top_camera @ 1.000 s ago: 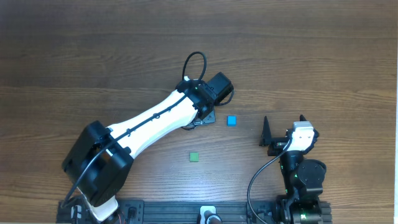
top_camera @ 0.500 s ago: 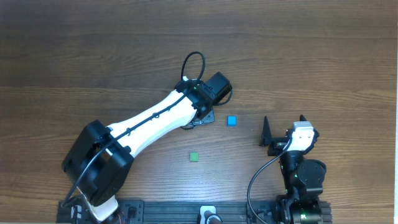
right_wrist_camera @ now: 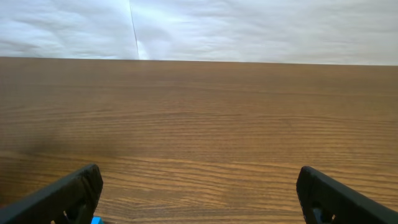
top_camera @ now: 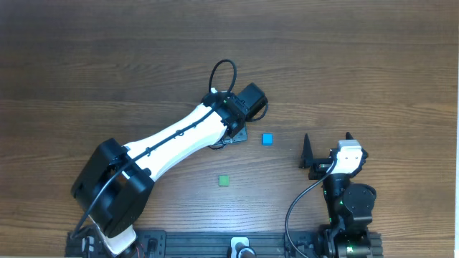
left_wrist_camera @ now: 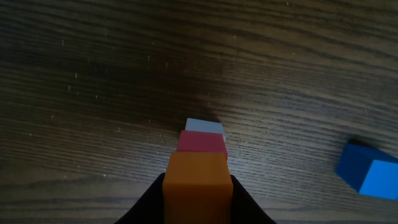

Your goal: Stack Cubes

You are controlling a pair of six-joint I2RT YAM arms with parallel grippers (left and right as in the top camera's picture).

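Overhead and close left wrist share blue cube (top_camera: 267,139)

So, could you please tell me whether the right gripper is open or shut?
Open: the right gripper has its fingers wide apart, with nothing held.

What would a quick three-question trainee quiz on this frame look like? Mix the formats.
1. True or false: the right claw is shut on a cube.
2. Which cube does the left claw grip? A blue, B orange, C green.
3. How many cubes lie loose on the table, apart from the stack?

Key
1. False: it is open and empty.
2. B: the orange cube, over a red cube and a pale cube.
3. Two: the blue cube and the green cube.
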